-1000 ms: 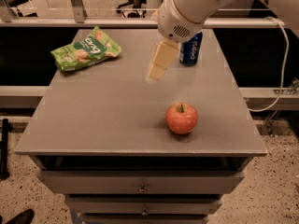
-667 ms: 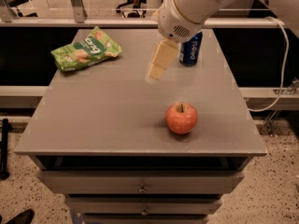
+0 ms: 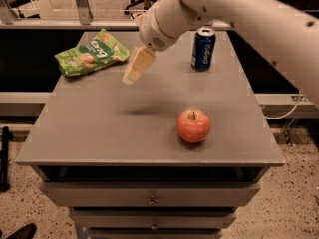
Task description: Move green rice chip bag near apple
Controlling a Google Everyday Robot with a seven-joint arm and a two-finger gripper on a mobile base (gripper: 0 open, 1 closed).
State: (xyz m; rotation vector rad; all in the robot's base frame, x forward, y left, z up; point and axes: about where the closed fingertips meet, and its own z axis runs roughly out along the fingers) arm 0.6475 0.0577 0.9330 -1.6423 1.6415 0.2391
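Note:
The green rice chip bag (image 3: 91,53) lies flat at the back left of the grey table (image 3: 99,133), light green with white lettering. The red-orange apple (image 3: 194,125) stands upright at the front right, with a short stem. My gripper (image 3: 132,72) hangs from the white arm above the table's back middle. It is a little right of the bag, far from the apple, and holds nothing that I can see.
A blue soda can (image 3: 203,48) stands at the back right of the table. My arm (image 3: 239,9) reaches in from the upper right over the can. Drawers (image 3: 149,199) sit under the table's front edge.
My gripper has moved left, away from the blue can and closer to the green bag. The bag, apple and can have not moved.

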